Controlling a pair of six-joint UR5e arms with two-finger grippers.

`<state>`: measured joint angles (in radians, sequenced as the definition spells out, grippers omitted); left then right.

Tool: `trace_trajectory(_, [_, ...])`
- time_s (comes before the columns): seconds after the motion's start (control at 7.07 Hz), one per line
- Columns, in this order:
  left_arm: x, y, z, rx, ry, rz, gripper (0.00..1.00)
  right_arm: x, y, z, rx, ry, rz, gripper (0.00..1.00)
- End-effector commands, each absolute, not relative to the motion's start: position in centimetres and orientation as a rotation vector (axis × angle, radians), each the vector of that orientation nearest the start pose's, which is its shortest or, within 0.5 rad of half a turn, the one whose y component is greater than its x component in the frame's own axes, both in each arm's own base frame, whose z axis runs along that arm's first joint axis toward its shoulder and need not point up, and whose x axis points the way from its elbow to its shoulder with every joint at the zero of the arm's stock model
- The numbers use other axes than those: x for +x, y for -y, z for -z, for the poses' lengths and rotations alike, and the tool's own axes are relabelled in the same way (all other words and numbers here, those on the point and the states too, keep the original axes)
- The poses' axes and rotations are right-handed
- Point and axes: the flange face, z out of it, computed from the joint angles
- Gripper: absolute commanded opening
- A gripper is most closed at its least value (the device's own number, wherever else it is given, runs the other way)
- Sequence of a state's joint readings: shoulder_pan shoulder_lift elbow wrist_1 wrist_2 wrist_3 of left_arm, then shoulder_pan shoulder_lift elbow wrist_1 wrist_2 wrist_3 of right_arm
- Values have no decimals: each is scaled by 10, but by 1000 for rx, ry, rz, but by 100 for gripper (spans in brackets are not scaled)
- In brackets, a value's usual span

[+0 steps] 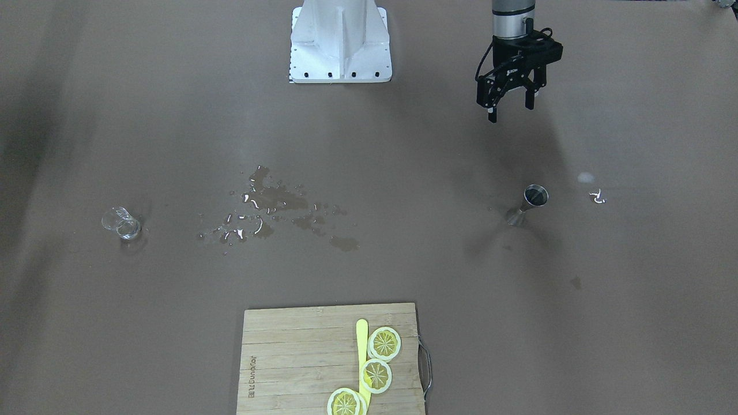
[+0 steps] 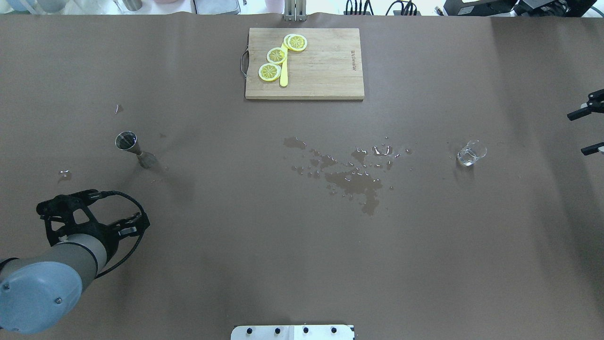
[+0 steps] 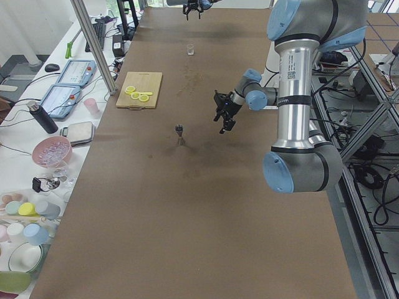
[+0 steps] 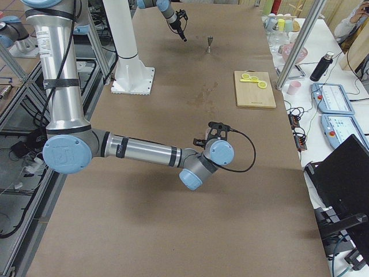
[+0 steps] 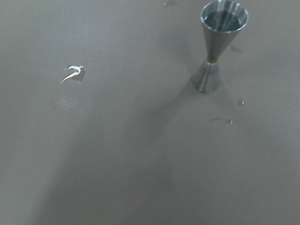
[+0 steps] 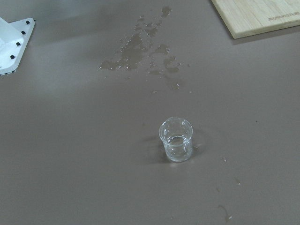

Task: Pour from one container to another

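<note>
A steel hourglass jigger (image 1: 528,204) (image 2: 131,147) (image 5: 217,48) stands upright on the brown table, on my left side. My left gripper (image 1: 510,112) (image 2: 92,210) hovers open and empty, short of the jigger on the robot's side. A small clear glass beaker (image 1: 122,223) (image 2: 471,153) (image 6: 176,139) stands upright on my right side with a little clear liquid in its bottom. My right gripper (image 2: 590,132) shows at the overhead view's right edge, open and empty, outboard of the beaker. Neither wrist view shows any fingers.
A puddle of spilled liquid (image 1: 271,207) (image 2: 354,174) spreads over the table's middle. A wooden cutting board (image 1: 288,357) (image 2: 321,71) with lemon slices (image 2: 277,55) and a yellow knife sits at the far edge. Small droplets (image 1: 598,197) lie near the jigger. The robot's white base (image 1: 340,46) stands at the near edge.
</note>
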<state>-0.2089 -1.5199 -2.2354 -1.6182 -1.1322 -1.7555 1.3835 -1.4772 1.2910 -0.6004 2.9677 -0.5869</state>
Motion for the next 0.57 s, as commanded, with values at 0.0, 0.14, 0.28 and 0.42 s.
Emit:
trace_trajectory(0.0, [417, 275, -398, 597, -759, 588, 98, -61, 506, -587, 943, 1292, 1161, 100])
trace_trajectory(0.14, [413, 281, -402, 684, -729, 590, 98, -62, 508, -582, 889, 1344, 1114, 100])
trace_trajectory(0.28, [414, 286, -407, 785, -668, 524, 97, -66, 520, -582, 899, 1348, 1130, 100])
trace_trajectory(0.42, [414, 289, -408, 848, -628, 473, 97, -66, 518, -583, 947, 1371, 1190, 100])
